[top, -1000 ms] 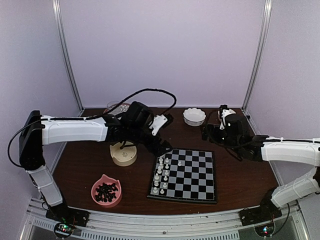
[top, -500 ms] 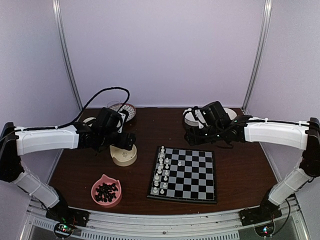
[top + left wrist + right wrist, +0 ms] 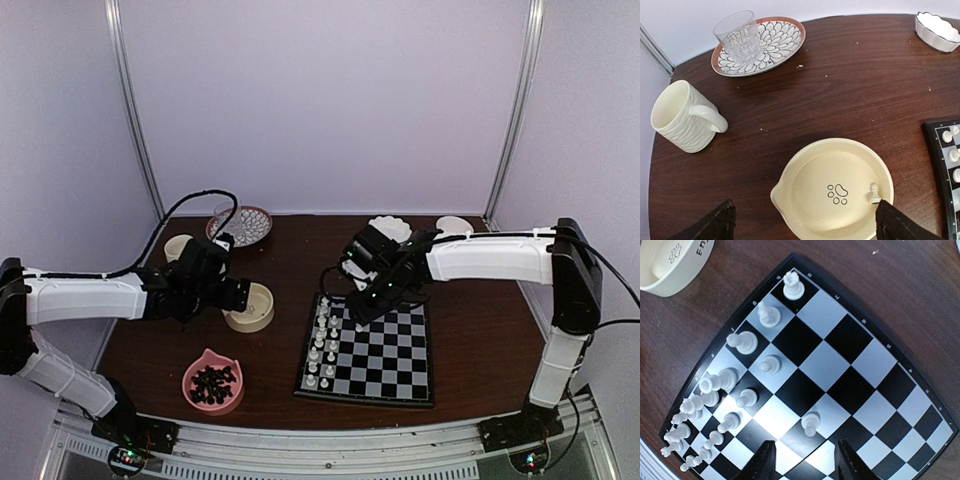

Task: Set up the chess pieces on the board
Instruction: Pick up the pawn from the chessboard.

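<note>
Chess pieces [image 3: 769, 365] on board [image 3: 850, 385], cream bowl [image 3: 807, 167] beside, left claw [image 3: 805, 216] spread, right claw [image 3: 807, 459] ajar

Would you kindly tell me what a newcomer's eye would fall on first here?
The black and grey chessboard lies front and centre, white chess pieces lined along its left edge and one pawn standing apart. The right gripper hangs over it beside that pawn, jaws apart. Left of the board sits a pink bowl of black pieces.

Right hand [image 3: 806, 455] over chessboard [image 3: 840, 365], fingers apart, nothing between. One white pawn [image 3: 810, 424] stands just ahead of the gap. Other white chess pieces [image 3: 740, 342] line the left edge. Cream bowl [image 3: 670, 265] on worktop [image 3: 900, 290], upper left.
</note>
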